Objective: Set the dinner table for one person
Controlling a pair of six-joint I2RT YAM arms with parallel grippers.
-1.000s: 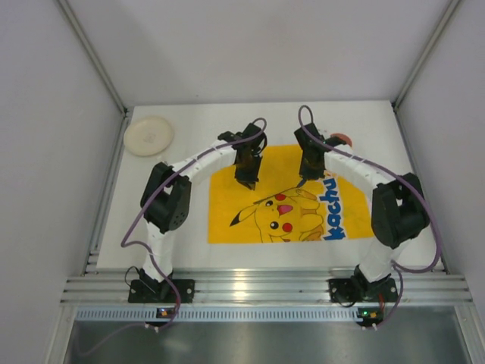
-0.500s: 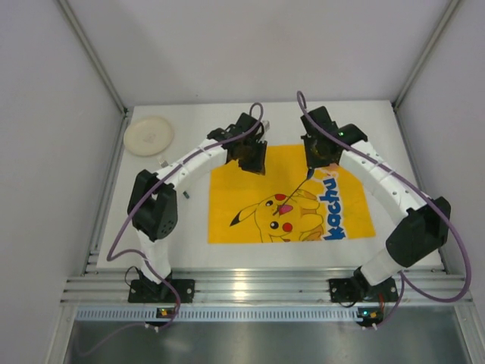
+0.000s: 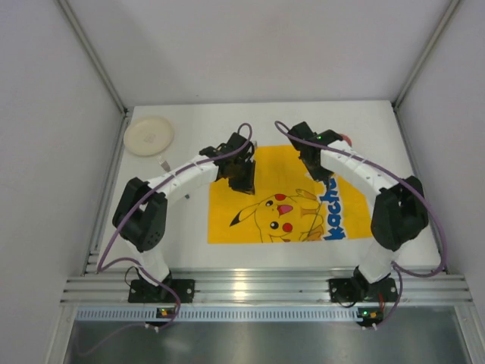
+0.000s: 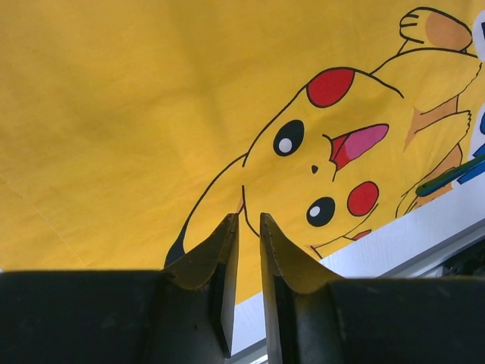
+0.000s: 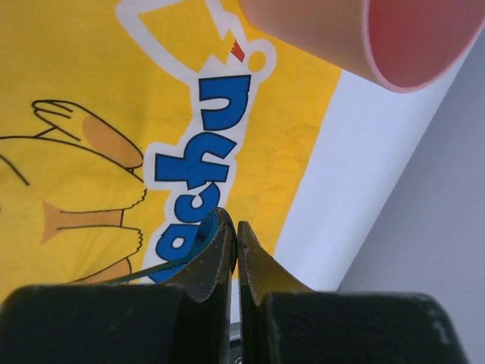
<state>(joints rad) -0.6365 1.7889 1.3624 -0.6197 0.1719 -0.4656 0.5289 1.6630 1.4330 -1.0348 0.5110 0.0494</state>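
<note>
The dinner table (image 3: 379,121) carries a yellow cartoon-printed mat (image 3: 235,220) at its middle. My left gripper (image 3: 244,180) hovers over the mat's far left part. In the left wrist view its jaws (image 4: 246,220) stand a narrow gap apart with nothing between them, above the mat (image 4: 114,114). My right gripper (image 3: 324,176) is over the mat's blue lettering, shut (image 5: 236,226) on a thin green utensil (image 5: 164,266). The utensil's other end (image 4: 451,176) shows in the left wrist view. A pink cup (image 3: 345,139) (image 5: 356,30) stands upright just beyond the right gripper.
A cream plate (image 3: 148,135) sits at the table's far left corner. A small white item (image 3: 163,161) and a small dark item (image 3: 184,196) lie left of the mat by the left arm. Grey walls close in both sides; an aluminium rail (image 3: 265,288) runs along the near edge.
Both grippers have stayed over the mat. The right arm has folded back from its stretched pose, still carrying the green utensil. The left arm's elbow has swung further left.
</note>
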